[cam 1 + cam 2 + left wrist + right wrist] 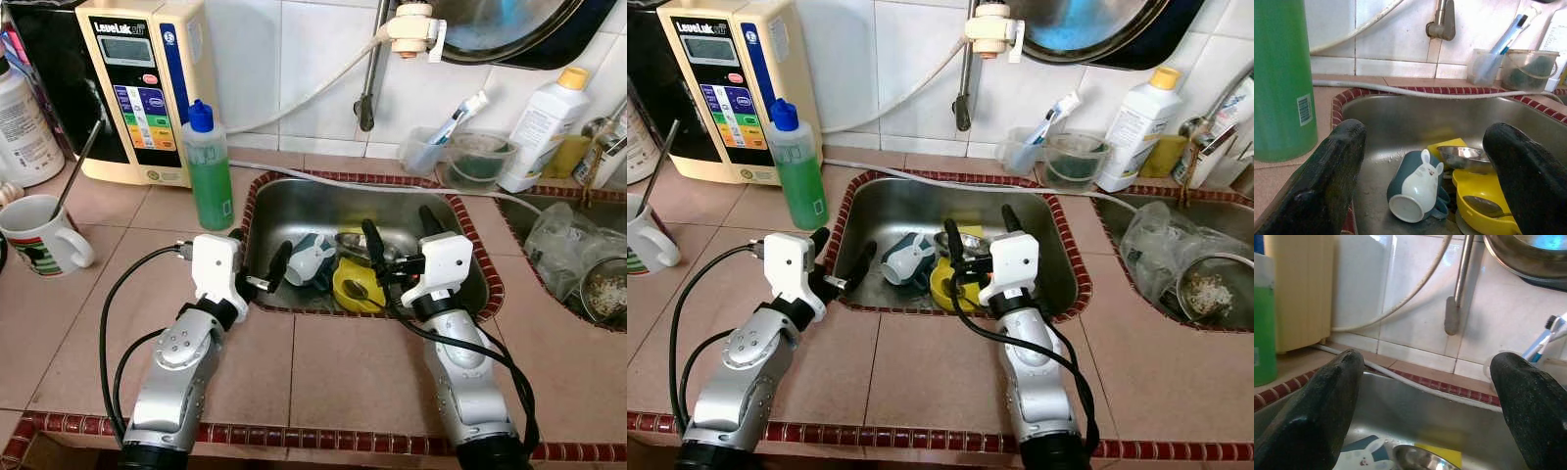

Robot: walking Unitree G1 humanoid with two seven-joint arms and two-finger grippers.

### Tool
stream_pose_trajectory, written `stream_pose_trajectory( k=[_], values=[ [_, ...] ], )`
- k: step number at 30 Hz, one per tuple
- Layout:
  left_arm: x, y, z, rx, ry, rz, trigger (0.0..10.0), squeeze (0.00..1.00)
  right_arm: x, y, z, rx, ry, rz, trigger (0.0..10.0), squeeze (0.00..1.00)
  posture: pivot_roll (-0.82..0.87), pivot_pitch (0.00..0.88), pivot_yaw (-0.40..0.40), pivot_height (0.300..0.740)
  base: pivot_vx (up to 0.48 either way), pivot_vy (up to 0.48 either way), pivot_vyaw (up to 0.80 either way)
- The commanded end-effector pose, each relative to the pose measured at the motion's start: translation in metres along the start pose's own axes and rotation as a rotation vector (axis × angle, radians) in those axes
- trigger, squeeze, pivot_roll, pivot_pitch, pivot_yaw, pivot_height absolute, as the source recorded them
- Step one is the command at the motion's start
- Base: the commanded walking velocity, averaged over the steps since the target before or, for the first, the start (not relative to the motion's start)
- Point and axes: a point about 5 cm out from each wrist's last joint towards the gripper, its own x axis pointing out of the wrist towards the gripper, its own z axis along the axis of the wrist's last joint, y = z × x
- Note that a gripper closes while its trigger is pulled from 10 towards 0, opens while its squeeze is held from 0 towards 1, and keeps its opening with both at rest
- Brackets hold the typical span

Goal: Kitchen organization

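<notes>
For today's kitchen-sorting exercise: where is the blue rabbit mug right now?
In the left eye view, the blue rabbit mug lies on its side in the steel sink, just left of the yellow bowl, in front of the left hand.

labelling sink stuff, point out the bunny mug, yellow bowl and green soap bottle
bunny mug (pixel 1418 188), left wrist view, on its white bunny face
yellow bowl (pixel 355 286), left eye view, on its rim
green soap bottle (pixel 210 176), left eye view, mid body

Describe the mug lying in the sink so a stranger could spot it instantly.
Find the steel sink set in the tiled counter. The mug lies on its side at the sink's left, beside a yellow bowl. It is dark teal with a white rabbit face, unlike anything near it.
</notes>
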Motion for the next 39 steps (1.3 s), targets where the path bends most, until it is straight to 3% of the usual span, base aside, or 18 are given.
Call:
stream_pose_trajectory(
  k=[1,14,39],
  values=[
    [0.0,-0.0041,-0.0006,0.021,0.01,-0.018,10.0,0.0,0.0014,0.0012,-0.0009,-0.003,0.004,0.009,10.0,0.0,0.06,0.0,-0.041,0.74,-0.27,0.0,0.0],
    [0.0002,-0.0057,-0.0008,0.018,0.011,-0.024,10.0,0.0,0.001,0.0015,-0.0016,-0.007,0.007,0.017,10.0,0.0,0.06,0.0,-0.043,0.74,-0.263,0.0,0.0],
    [-0.0078,-0.0094,-0.0008,0.056,-0.044,-0.081,10.0,0.0,-0.0062,0.0029,-0.0083,-0.033,0.038,0.047,10.0,0.0,0.06,0.0,-0.053,0.74,0.0,0.0,0.0]
  ],
)
